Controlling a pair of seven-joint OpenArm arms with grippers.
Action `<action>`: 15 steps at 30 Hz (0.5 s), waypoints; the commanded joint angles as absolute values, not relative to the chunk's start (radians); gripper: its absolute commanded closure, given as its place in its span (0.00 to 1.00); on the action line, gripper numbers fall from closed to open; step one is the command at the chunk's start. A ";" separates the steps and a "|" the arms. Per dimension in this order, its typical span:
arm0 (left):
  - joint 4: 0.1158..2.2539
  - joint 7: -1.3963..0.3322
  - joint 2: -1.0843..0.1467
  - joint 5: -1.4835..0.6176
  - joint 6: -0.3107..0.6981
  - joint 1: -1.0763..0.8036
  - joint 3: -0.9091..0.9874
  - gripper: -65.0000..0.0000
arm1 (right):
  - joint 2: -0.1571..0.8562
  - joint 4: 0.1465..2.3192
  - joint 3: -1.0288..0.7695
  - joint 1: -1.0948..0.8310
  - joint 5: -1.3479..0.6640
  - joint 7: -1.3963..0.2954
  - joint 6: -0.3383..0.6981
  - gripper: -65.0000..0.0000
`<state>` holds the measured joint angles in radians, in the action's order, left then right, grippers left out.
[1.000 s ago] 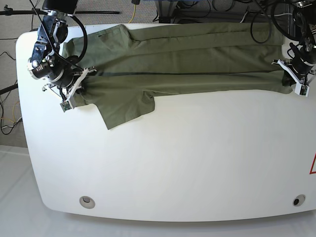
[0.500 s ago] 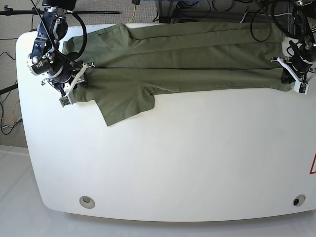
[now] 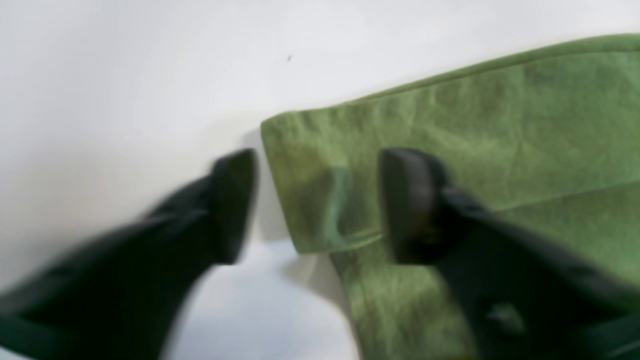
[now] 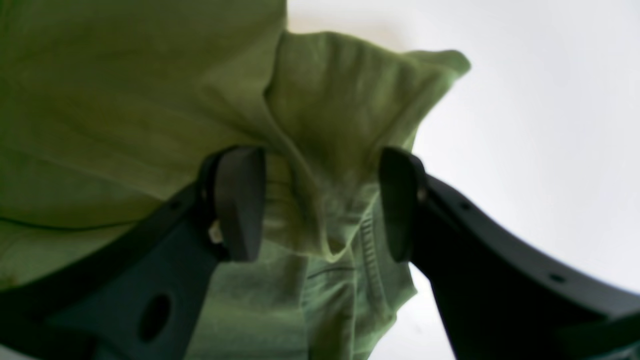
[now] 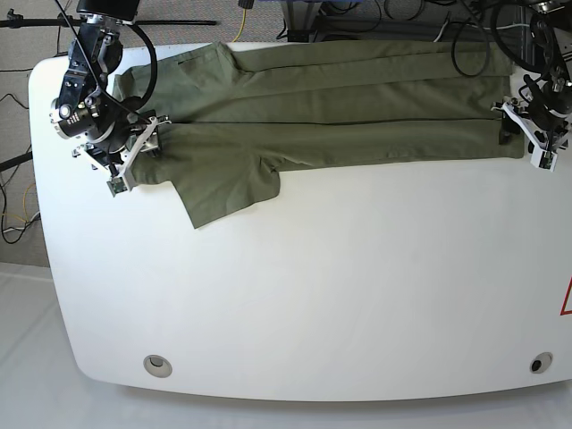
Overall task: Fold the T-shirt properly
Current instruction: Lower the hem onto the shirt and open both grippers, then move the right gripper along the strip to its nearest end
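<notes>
On the table, the right gripper stands open over the shirt's bunched end, the shirt lies folded along the far edge, and the left gripper stands open at its corner.

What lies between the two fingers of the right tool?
A bunched fold of the T-shirt stands between the right tool fingers, pads apart; shown in the right wrist view.

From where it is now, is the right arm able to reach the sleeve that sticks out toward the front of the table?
Probably yes. The right gripper is open at the T-shirt end nearest that sleeve, and only bare table lies around the sleeve, with nothing in the way.
</notes>
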<state>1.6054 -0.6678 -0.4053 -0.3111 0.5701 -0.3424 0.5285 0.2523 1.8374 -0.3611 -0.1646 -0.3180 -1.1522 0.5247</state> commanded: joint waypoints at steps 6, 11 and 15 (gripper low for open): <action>1.624 -0.609 -0.426 -0.325 0.570 -0.320 0.546 0.27 | 0.268 1.852 -0.370 -0.146 -0.352 -1.132 0.536 0.46; 1.622 -0.581 -0.420 -0.325 0.566 -0.305 0.550 0.30 | 0.267 1.853 -0.369 -0.128 -0.412 -1.130 0.527 0.47; 1.620 -0.572 -0.413 -0.326 0.567 -0.299 0.555 0.31 | 0.268 1.845 -0.370 -0.123 -0.430 -1.125 0.524 0.48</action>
<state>1.6054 -0.5961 -0.3992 -0.3149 0.5690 -0.3065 0.5423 0.2523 1.8362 -0.3634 -0.1322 -0.4206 -1.1439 0.5243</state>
